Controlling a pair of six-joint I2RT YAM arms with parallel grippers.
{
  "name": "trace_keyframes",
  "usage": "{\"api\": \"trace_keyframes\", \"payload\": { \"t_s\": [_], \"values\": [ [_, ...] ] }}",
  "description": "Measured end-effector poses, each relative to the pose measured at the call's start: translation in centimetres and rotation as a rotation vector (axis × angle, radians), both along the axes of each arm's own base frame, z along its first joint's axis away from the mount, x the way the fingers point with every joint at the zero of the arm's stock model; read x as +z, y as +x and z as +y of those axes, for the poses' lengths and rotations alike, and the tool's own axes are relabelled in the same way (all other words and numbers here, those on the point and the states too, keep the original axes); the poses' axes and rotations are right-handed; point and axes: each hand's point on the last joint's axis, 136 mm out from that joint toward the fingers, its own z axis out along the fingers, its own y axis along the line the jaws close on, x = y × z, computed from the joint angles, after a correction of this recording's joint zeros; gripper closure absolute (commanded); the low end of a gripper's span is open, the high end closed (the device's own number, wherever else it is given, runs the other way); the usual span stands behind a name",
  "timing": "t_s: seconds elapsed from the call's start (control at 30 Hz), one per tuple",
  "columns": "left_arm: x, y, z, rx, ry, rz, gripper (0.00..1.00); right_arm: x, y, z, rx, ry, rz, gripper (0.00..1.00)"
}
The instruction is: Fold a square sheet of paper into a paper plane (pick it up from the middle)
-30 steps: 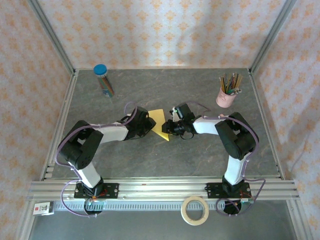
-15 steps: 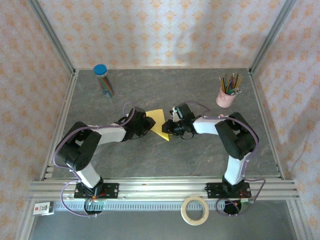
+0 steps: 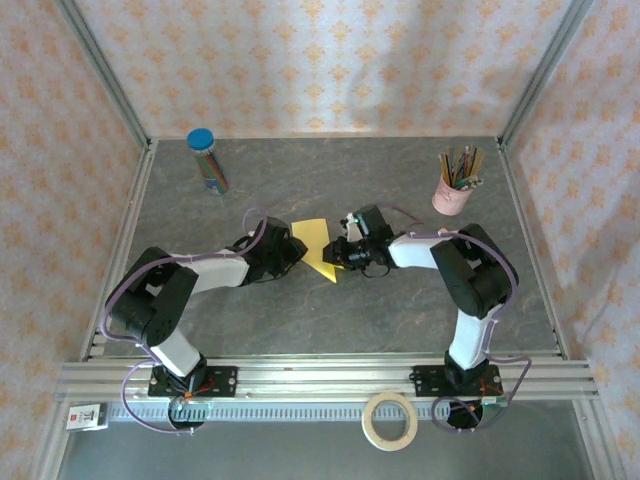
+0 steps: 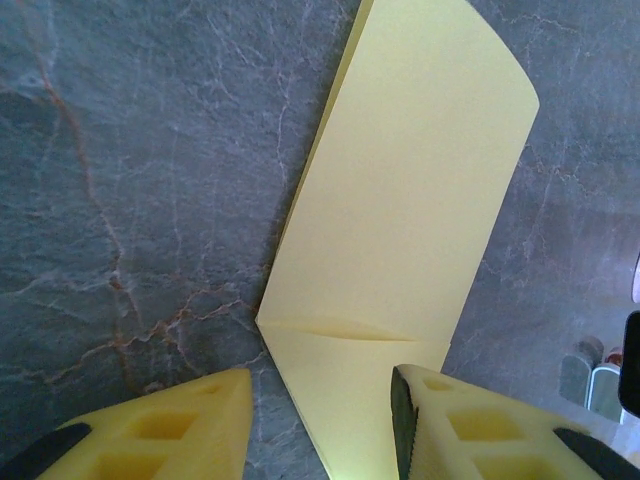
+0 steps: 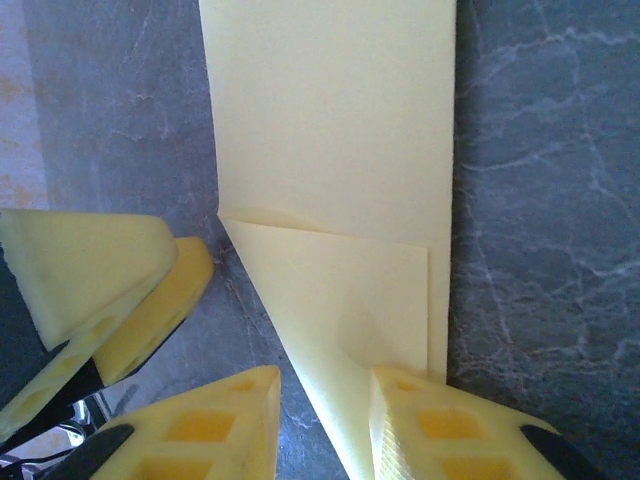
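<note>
Left tool [image 3: 297,252] and right tool [image 3: 338,256] reach low, jaws straddling paper [image 3: 314,238] edges.

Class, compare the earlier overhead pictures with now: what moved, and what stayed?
The left arm's elbow swung slightly outward, easing the left claw back a little along the folded yellow paper sheet. Nothing was gripped or released. Sheet and right claw stayed put.

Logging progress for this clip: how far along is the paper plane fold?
Done: the yellow sheet lies flat as a folded strip, with one corner flap creased down into a point. In hand: the left gripper and right gripper stand open, straddling that pointed end and clamping nothing. Left: the far end is still blunt and no wings are folded, so it is not yet a dart.
</note>
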Motion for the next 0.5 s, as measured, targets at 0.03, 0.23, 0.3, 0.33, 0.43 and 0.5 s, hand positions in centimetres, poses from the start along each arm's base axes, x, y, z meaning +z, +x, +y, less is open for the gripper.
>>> {"api": "trace_keyframes", "payload": {
  "t_s": [0.03, 0.23, 0.3, 0.33, 0.43, 0.5],
  "values": [
    [0.02, 0.04, -0.06, -0.001, -0.003, -0.002, 0.57, 0.05, 0.02, 0.04, 0.000, 0.003, -0.001, 0.72],
    [0.10, 0.08, -0.39, -0.011, -0.017, -0.004, 0.57, 0.30, 0.19, 0.22, -0.004, 0.018, -0.006, 0.71],
    [0.00, 0.07, -0.45, -0.013, -0.019, -0.002, 0.56, 0.32, 0.17, 0.20, -0.006, 0.020, -0.007, 0.71],
    [-0.13, 0.04, -0.44, -0.014, -0.018, 0.001, 0.55, 0.33, 0.18, 0.12, -0.008, 0.021, -0.008, 0.71],
    [-0.51, -0.03, -0.39, -0.014, -0.012, 0.010, 0.54, 0.56, 0.18, 0.03, -0.011, 0.026, -0.011, 0.71],
    [-0.73, -0.12, -0.34, -0.014, -0.009, 0.017, 0.54, 0.72, 0.32, -0.02, -0.014, 0.029, -0.018, 0.71]
  ]
}}
